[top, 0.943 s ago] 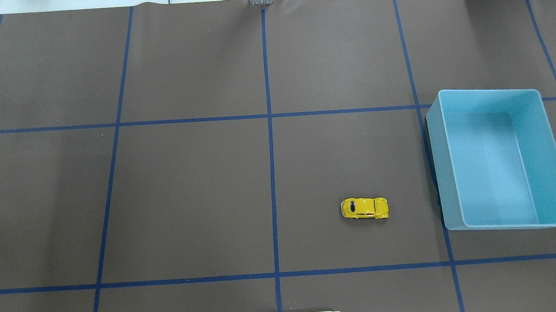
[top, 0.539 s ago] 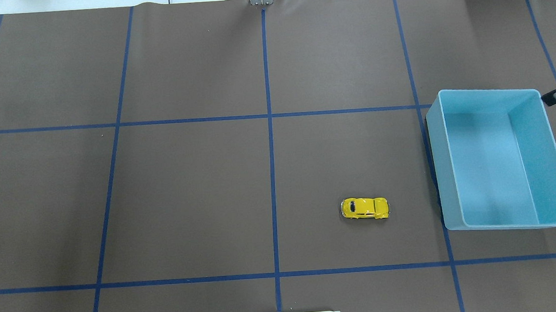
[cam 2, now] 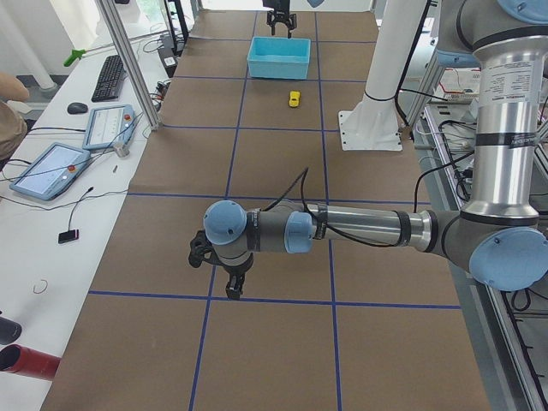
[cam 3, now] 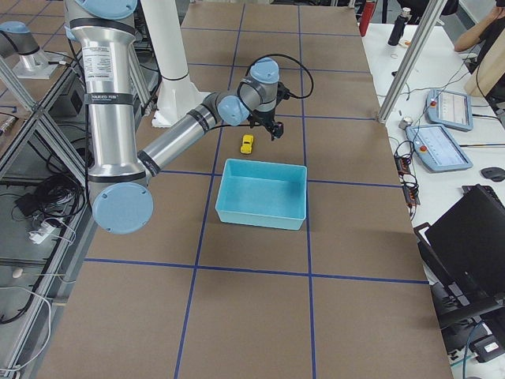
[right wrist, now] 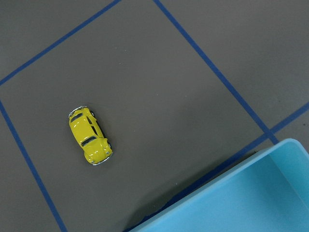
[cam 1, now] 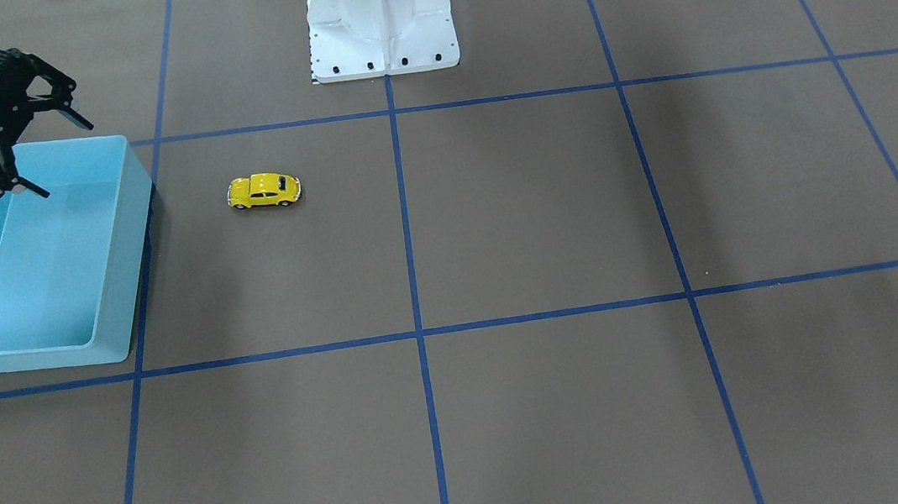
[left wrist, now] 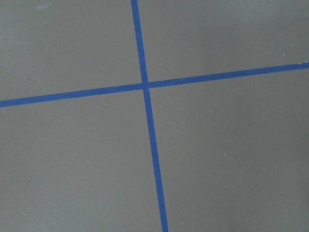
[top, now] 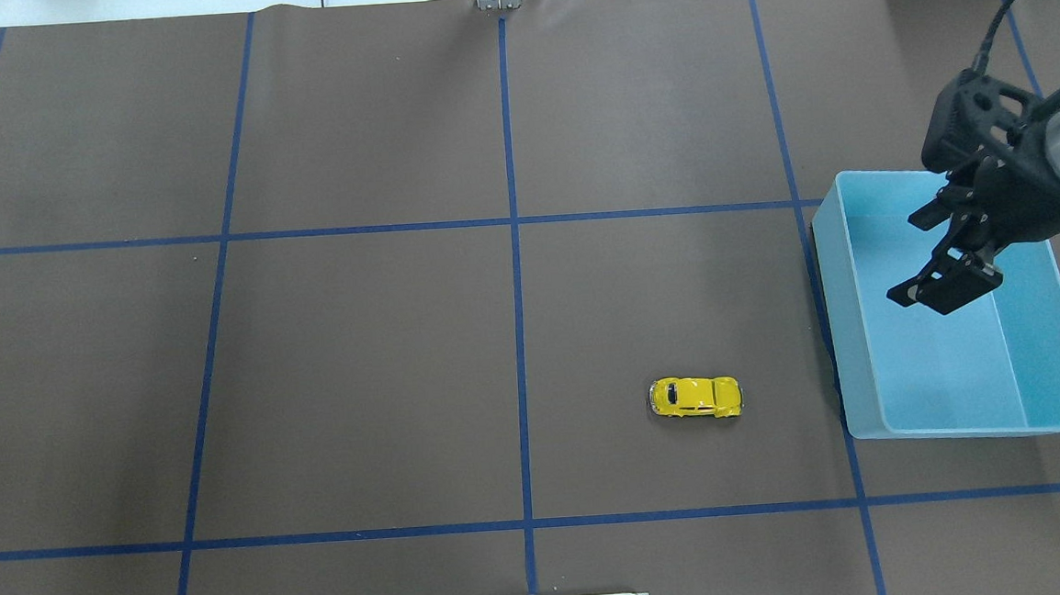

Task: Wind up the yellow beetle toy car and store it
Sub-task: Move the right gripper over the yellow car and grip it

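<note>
1. Far from the light blue bin (top: 839, 334), at the opposite end of the bench (top: 358, 345), the left end effector (cam 2: 231, 284) hangs well above the brown surface. Its fingers are spread.
2. The yellow beetle toy car (top: 695, 398) stands on its wheels on the bench, near the bin's long wall but apart from it, with one end facing that wall.
3. The bin sits open-topped, with nothing inside.
4. The right end effector (cam 1: 60, 159) hangs in the air above the bin, fingers spread wide and gripping nothing.
</note>
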`<move>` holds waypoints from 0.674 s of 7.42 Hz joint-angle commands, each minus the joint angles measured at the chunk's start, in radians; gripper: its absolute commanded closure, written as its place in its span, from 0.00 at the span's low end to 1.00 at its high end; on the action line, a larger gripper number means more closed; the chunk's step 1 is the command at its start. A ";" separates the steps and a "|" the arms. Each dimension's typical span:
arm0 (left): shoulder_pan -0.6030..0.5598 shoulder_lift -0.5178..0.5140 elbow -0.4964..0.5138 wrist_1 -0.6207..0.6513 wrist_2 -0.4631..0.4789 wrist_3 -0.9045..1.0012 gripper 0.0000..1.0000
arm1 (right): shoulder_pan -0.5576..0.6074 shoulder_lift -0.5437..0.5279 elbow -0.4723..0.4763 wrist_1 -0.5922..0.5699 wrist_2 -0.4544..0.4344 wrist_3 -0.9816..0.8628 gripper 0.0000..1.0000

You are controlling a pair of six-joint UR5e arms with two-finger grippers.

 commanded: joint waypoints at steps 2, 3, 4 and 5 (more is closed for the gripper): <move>0.000 0.005 0.003 -0.001 0.002 0.001 0.00 | -0.176 0.019 -0.014 0.020 -0.154 0.014 0.00; 0.000 0.005 0.007 0.002 0.002 -0.008 0.00 | -0.221 0.036 -0.030 0.021 -0.182 0.014 0.00; 0.000 0.005 0.004 0.002 0.000 -0.010 0.00 | -0.251 0.067 -0.052 0.021 -0.205 0.008 0.00; 0.000 0.005 0.006 0.002 0.000 -0.010 0.00 | -0.273 0.091 -0.073 0.024 -0.224 0.004 0.00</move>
